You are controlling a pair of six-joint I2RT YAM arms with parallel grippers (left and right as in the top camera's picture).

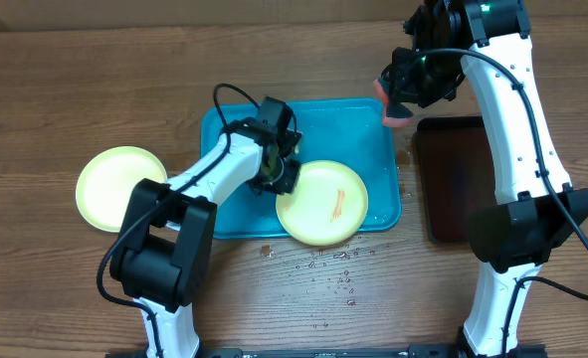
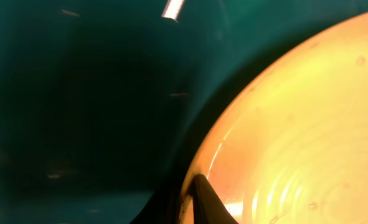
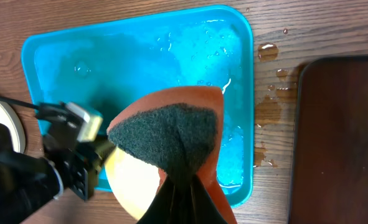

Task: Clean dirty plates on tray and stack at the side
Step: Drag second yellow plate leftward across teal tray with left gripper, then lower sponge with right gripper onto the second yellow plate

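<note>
Wooden table (image 1: 55, 99) carries the tray (image 1: 343, 129) in the middle, wet inside, and a dark tray (image 1: 463, 184) to its right. One plate (image 1: 323, 202) lies at the tray's front right. Its edge hangs over the tray's rim toward the robot, and a red smear (image 1: 337, 204) marks its centre. The left gripper (image 1: 274, 177) is closed on this plate's left rim; in the left wrist view one finger (image 2: 205, 199) sits at the rim. The right gripper (image 1: 401, 97) is clamped on a sponge (image 3: 168, 134), dark scouring side up. It hangs above the tray's far right corner, well apart from the plate. A left plate (image 1: 121, 187) rests on the table beside the tray; whether it is one or two stacked, I cannot tell.

The step in hand, I judge, is wiping the smear. To do it well, the left gripper should hold the plate steady and low, because the plate overhangs the rim and may tip under pressure. The sponge should come down flat on the smear and rub along it, away from the holding fingers. Drops (image 1: 333, 264) on the table suggest slippery surfaces, so moderate pressure is wiser.
</note>
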